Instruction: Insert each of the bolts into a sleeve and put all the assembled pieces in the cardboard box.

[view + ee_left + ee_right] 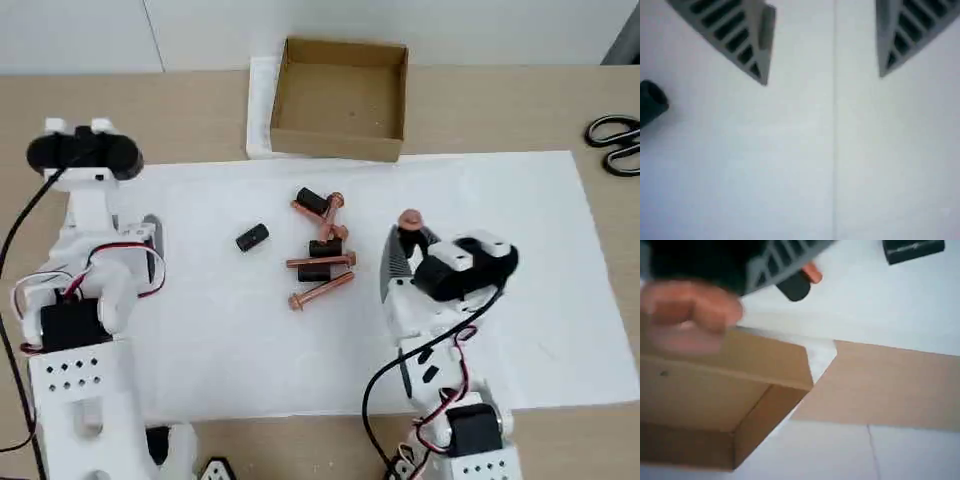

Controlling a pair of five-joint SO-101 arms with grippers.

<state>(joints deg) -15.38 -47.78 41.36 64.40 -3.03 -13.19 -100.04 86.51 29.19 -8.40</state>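
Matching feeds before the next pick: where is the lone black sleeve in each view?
High view: lone sleeve left of the bolts, apart from them.
Left wrist view: at the frame edge, beside the open left gripper.
Right wrist view: probably the sleeve in the corner.
Shared landmark: the white sheet under it.

The bolts (320,262) are copper, the sleeves (252,238) black, the paper sheet (220,340) under them white. Tabletop (200,110) pale tan; cardboard box (335,145) plain brown; scissors (615,143) black. The left arm (85,215) and right arm (420,310) are white with black motors (85,152) — their jaws grey, patterned with dark slots — and trail red, black and white wires (20,228).
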